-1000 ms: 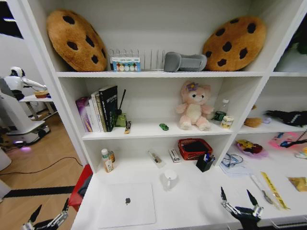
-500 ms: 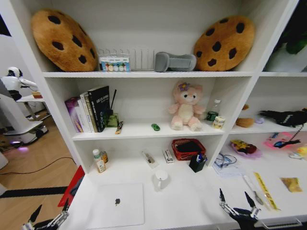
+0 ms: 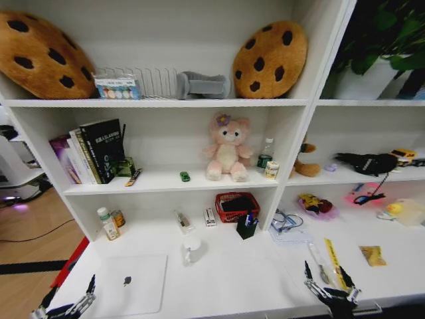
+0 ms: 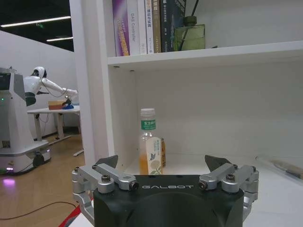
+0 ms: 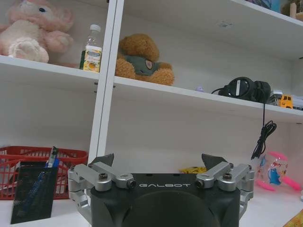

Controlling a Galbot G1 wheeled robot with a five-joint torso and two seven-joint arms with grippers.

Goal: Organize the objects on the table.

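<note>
The left end effector is seen at about 7 o'clock in the head view, held low at the counter's front edge with its fingers spread apart and nothing between them. Just beside it, toward 3 o'clock, the silver laptop lies closed and flat on the counter. Behind the laptop, near the back wall, a small bottle with a white cap stands upright; the same bottle is seen straight ahead of the left end effector in the left wrist view. The white mug stands near the middle of the counter, close to the laptop's back right corner. On the shelf above, the tiny green toy car is parked just beside the pink plush bear. At about 2 o'clock from the mug, the black pen cup stands in front of the red mesh basket, with pens inside. At about 5 o'clock, the right end effector is held at the counter's front edge, its fingers also apart and empty.
</note>
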